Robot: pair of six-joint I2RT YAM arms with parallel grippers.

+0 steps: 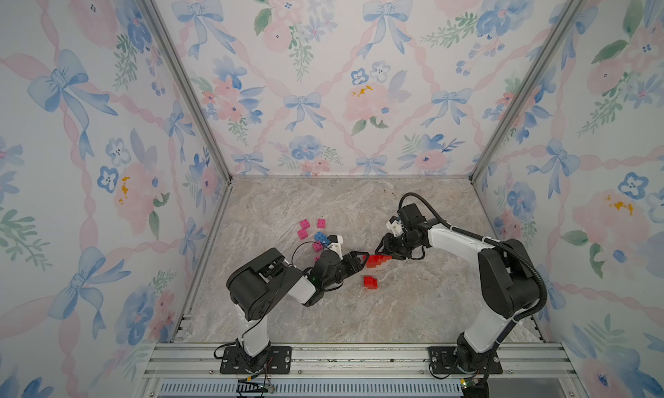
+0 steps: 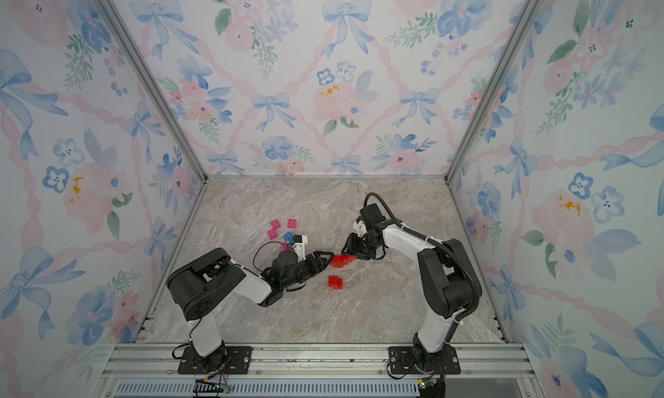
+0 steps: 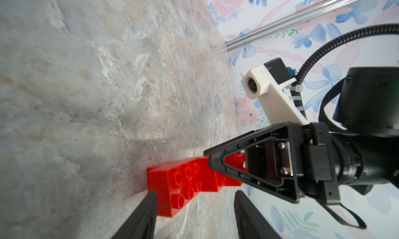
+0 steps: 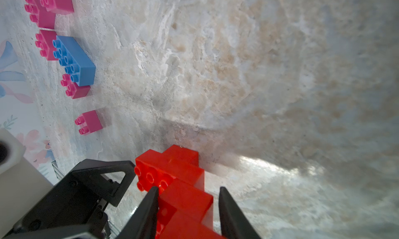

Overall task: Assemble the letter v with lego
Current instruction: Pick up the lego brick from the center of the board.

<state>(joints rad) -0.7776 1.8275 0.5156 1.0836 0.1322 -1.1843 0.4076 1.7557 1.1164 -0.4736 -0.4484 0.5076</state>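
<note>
Right gripper (image 4: 188, 189) pinched the near end of the red stepped row (image 4: 172, 168), one finger (image 4: 149, 209) flat against a brick's side and the other finger (image 4: 228, 209) close up on the opposite side. Left gripper (image 3: 195, 193) stood spread at the row's far end: one finger (image 3: 140, 218) touched the last red brick, while the other finger (image 3: 248, 216) stood clear of it with bare table showing between.

In both top views the two grippers faced each other tip to tip across the row, which lay on the marble-patterned table (image 1: 323, 198) as a short staircase of red bricks. Just beside the grippers, on the side toward the arms' bases, a loose red block (image 1: 370, 282) sat on its own, apart from the row.

Farther off, past the left gripper's wrist and well apart from the red pieces, lay the remaining lego. A lone pink brick (image 4: 89, 121) came first. Behind it lay a longer blue brick (image 4: 74, 58), with a second pink brick (image 4: 74, 87) against its near end and a third pink brick (image 4: 46, 44) just beside its far end; whether these touched could not be told. Beyond that, two more pink bricks (image 4: 43, 11) sat close together, farthest from both grippers.
</note>
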